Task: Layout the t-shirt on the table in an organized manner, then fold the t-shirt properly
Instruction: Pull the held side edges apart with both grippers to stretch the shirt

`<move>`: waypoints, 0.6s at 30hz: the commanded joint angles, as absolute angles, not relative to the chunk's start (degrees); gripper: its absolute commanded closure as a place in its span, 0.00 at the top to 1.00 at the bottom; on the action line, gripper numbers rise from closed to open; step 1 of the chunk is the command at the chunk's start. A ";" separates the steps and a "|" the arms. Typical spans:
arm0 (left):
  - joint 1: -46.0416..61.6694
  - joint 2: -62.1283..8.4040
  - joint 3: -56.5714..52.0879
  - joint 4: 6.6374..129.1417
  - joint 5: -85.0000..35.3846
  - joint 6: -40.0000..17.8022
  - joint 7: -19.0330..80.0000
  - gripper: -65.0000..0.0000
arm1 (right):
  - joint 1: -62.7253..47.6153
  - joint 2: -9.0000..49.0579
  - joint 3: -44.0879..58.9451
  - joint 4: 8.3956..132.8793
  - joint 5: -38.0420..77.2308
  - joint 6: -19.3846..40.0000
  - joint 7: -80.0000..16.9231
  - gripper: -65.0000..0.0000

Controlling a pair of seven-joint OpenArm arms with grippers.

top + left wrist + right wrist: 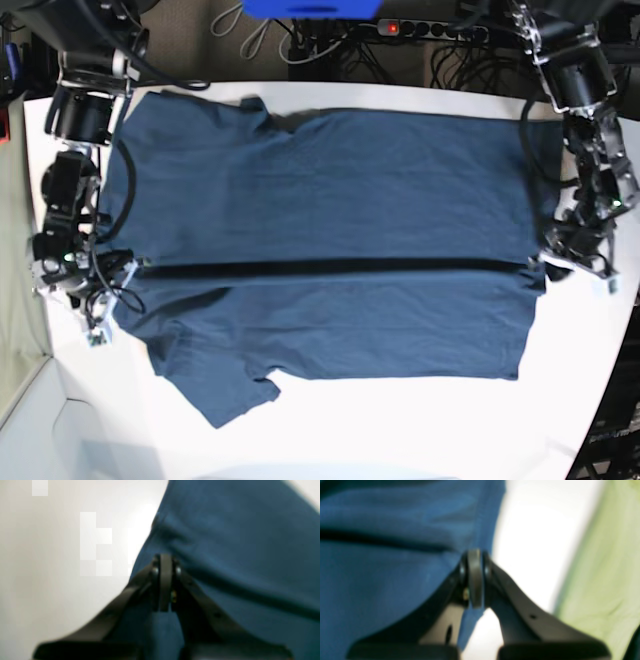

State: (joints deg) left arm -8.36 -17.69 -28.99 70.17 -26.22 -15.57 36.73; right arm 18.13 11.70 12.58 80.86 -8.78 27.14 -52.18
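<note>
The dark navy t-shirt (320,190) lies spread wide across the white table (400,420), sleeves toward the view's left. A straight dark crease runs across its middle from one gripper to the other. My left gripper (545,262) is at the shirt's right edge, shut on the cloth. In the left wrist view this gripper (165,557) has its fingers pressed together with the t-shirt (237,555) around them and table (62,580) beside. At the shirt's left edge my right gripper (128,270) (475,553) is also shut, with blue t-shirt (382,580) cloth hanging from between its fingers.
A power strip and tangled cables (430,30) lie behind the table's far edge. A pale green surface (607,580) shows past the table on the right arm's side. The table's front edge curves toward the near right corner (570,440).
</note>
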 commanded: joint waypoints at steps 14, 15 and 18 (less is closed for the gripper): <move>-29.32 -17.71 -15.69 44.18 -29.49 -15.25 27.12 0.01 | 32.48 9.27 8.22 58.68 -8.40 27.12 -42.86 0.00; -30.55 -17.71 -13.23 41.45 -29.49 -15.25 25.45 0.01 | 33.63 9.27 8.22 56.57 -8.40 27.12 -42.24 0.00; -33.10 -17.71 -8.48 33.80 -29.49 -15.25 20.44 0.01 | 35.74 9.27 8.22 51.65 -8.40 27.12 -41.01 0.00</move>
